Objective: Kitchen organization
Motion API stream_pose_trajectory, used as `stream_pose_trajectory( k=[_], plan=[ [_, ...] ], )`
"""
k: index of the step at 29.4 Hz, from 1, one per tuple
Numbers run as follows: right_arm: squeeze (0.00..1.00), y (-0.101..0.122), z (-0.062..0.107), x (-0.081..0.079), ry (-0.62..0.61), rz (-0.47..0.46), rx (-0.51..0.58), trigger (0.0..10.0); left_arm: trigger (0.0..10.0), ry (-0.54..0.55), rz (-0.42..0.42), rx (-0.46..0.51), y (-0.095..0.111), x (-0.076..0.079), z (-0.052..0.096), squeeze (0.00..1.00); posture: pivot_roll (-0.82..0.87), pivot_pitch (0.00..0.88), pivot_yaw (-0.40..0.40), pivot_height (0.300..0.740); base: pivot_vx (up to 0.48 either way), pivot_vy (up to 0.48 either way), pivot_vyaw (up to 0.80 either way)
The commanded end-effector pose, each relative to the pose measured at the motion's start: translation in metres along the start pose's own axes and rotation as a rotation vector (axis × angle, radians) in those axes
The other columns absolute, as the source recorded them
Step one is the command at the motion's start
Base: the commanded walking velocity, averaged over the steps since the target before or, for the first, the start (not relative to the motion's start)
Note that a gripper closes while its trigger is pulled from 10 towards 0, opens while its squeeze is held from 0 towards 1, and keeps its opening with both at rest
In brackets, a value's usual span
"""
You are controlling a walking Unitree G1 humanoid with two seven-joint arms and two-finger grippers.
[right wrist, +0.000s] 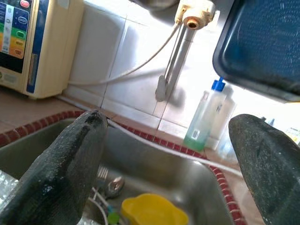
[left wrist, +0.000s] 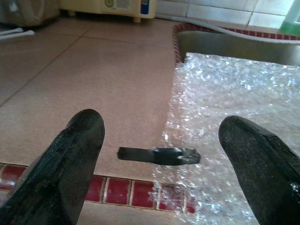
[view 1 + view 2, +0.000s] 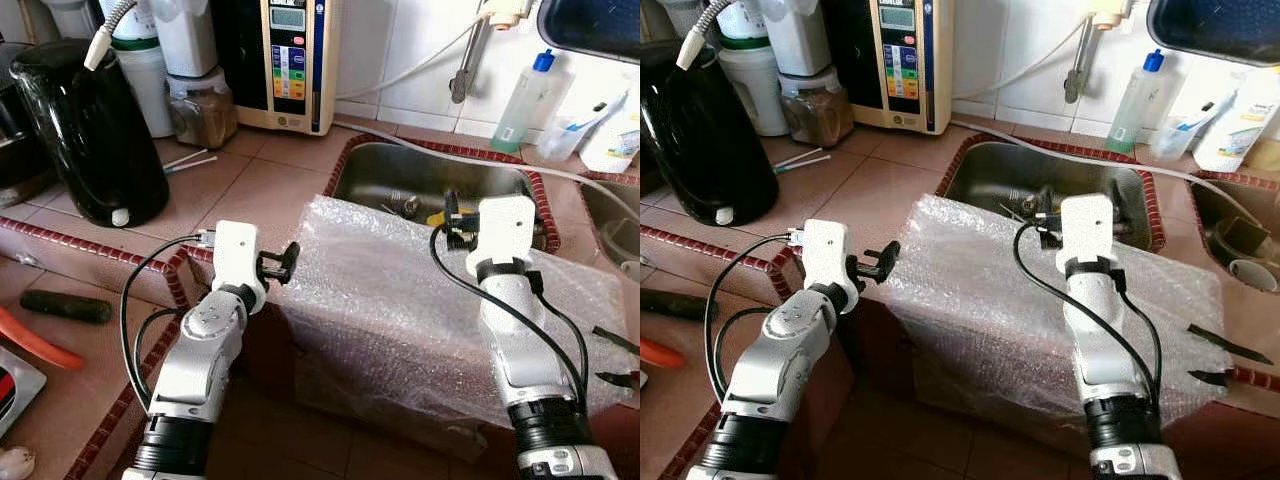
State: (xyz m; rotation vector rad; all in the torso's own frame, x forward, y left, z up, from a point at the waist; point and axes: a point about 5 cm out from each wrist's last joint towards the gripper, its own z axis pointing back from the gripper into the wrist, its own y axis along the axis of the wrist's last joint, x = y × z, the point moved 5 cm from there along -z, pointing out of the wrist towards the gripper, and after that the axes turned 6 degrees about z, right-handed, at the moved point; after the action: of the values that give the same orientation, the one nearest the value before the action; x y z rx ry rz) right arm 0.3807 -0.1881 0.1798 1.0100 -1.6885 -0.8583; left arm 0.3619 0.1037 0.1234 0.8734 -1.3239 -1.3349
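Note:
A sheet of clear bubble wrap (image 3: pixel 400 290) lies draped over the tiled counter edge in front of the steel sink (image 3: pixel 400 170). My left gripper (image 3: pixel 285 262) is open at the sheet's left edge, with the wrap's border (image 2: pixel 234 93) between and ahead of its fingers (image 2: pixel 79 140). My right gripper (image 3: pixel 452 222) is open over the sheet's far edge, pointing over the sink toward the wall. In the right wrist view the fingers (image 1: pixel 70 159) frame the sink basin (image 1: pixel 154 173), where a yellow object (image 1: pixel 152 211) and cutlery lie. Neither gripper holds anything.
A black kettle (image 3: pixel 90 130), a jar (image 3: pixel 202 105) and a cream water unit (image 3: pixel 288 60) stand at the back left. A faucet (image 3: pixel 470 60) and a soap bottle (image 3: pixel 525 95) are behind the sink. A black tool (image 3: pixel 65 305) lies on the lower left counter.

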Motion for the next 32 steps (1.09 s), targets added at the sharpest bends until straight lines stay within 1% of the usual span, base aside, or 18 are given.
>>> stream_pose_trajectory(
  k=[1,4,6,8,10,13,15,17,18,21,24,25,26,28,32],
  plan=[
    [0.00,0.005,-0.005,0.003,-0.008,0.012,0.019,10.0,10.0,0.006,0.000,0.031,0.008,0.000,0.000,0.00,0.08,0.000,-0.017,0.740,0.000,0.000,0.00],
    [0.00,0.010,-0.009,0.002,-0.002,-0.005,0.032,10.0,10.0,0.006,0.000,0.047,0.010,0.001,0.000,0.00,0.08,0.000,-0.021,0.740,0.000,0.000,0.00],
    [0.00,0.013,-0.012,0.004,-0.010,-0.102,0.014,10.0,10.0,0.014,-0.011,0.073,0.015,0.000,0.000,0.00,0.08,0.000,-0.024,0.740,0.000,0.000,0.00],
    [0.00,0.019,-0.011,0.007,-0.017,-0.139,0.024,10.0,10.0,0.017,-0.012,0.091,0.019,0.000,0.001,0.00,0.08,0.000,-0.025,0.740,0.000,0.000,0.00],
    [0.00,0.026,-0.004,0.009,-0.002,-0.128,0.050,10.0,10.0,0.020,-0.029,0.112,0.024,-0.001,0.004,0.00,0.08,0.000,-0.026,0.740,0.000,0.000,0.00],
    [0.00,0.027,0.004,0.010,0.017,-0.122,0.055,10.0,10.0,0.028,-0.055,0.113,0.026,-0.003,0.008,0.00,0.08,0.000,-0.026,0.740,0.000,0.000,0.00],
    [0.00,0.025,0.013,0.008,0.047,-0.113,0.041,10.0,10.0,0.019,-0.081,0.112,0.026,-0.005,0.015,0.00,0.08,0.000,-0.029,0.740,0.000,0.000,0.00],
    [0.00,0.020,0.024,0.008,0.073,-0.105,0.022,10.0,10.0,0.016,-0.102,0.102,0.023,-0.011,0.024,0.00,0.08,0.000,-0.029,0.740,0.000,0.000,0.00],
    [0.00,0.020,0.024,0.008,0.073,-0.105,0.022,10.0,10.0,0.016,-0.102,0.102,0.023,-0.011,0.024,0.00,0.08,0.000,-0.029,0.740,0.000,0.000,0.00],
    [0.00,0.011,0.033,0.006,0.104,-0.106,-0.023,10.0,10.0,0.030,-0.104,0.075,0.015,-0.019,0.032,0.00,0.08,0.000,-0.024,0.740,0.000,0.000,-0.43],
    [0.00,0.009,0.037,0.005,0.112,-0.106,-0.040,10.0,10.0,0.034,-0.101,0.064,0.011,-0.019,0.034,0.00,0.08,0.000,-0.024,0.740,0.000,0.000,-0.78],
    [0.00,0.009,0.037,0.005,0.112,-0.105,-0.040,10.0,10.0,0.031,-0.101,0.065,0.011,-0.017,0.034,0.00,0.08,0.000,-0.024,0.740,0.000,0.000,-0.78],
    [0.00,0.010,0.036,0.002,0.113,-0.114,-0.044,10.0,10.0,0.015,-0.108,0.067,0.012,-0.011,0.034,0.00,0.08,0.000,-0.023,0.740,0.000,0.000,-0.78],
    [0.00,0.011,0.036,0.001,0.119,-0.114,-0.045,10.0,10.0,0.012,-0.110,0.066,0.012,-0.010,0.035,0.00,0.08,0.000,-0.023,0.740,0.000,0.000,-0.78],
    [0.00,0.014,0.037,-0.006,0.145,-0.113,-0.042,10.0,10.0,0.023,-0.099,0.064,0.012,-0.013,0.034,0.00,0.08,0.000,-0.027,0.740,0.000,0.000,-0.78]
  ],
)
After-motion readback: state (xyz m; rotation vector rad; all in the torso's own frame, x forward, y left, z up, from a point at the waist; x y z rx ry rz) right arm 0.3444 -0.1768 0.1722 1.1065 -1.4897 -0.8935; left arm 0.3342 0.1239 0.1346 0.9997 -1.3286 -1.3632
